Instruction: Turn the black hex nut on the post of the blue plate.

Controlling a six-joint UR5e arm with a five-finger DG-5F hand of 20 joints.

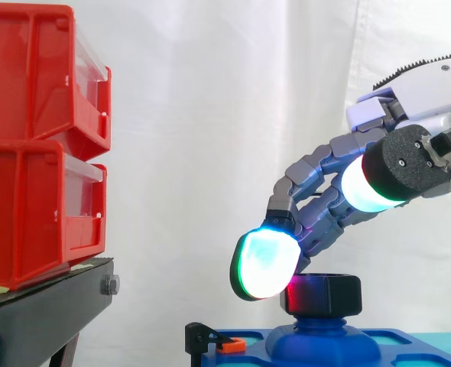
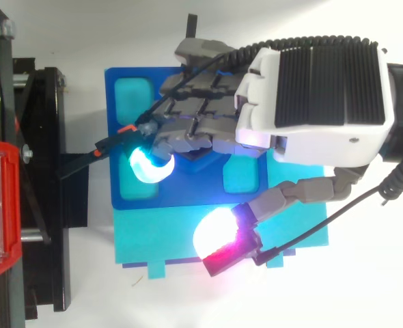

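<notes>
My thumb (image 1: 378, 180) sits nearest, at the right of the side view, its pad glowing white and green, splayed well away from the other fingers. My hand (image 2: 311, 89) arches over the blue plate (image 2: 188, 195) with its fingers bent loosely downward, apart and clamped on nothing. One cyan-green fingertip (image 1: 265, 264) hangs just beside the upper left edge of the black hex nut (image 1: 322, 294), which sits on its blue post at lower centre. Red bins (image 1: 34, 145) stand on a black stand (image 1: 42, 313) at far left.
</notes>
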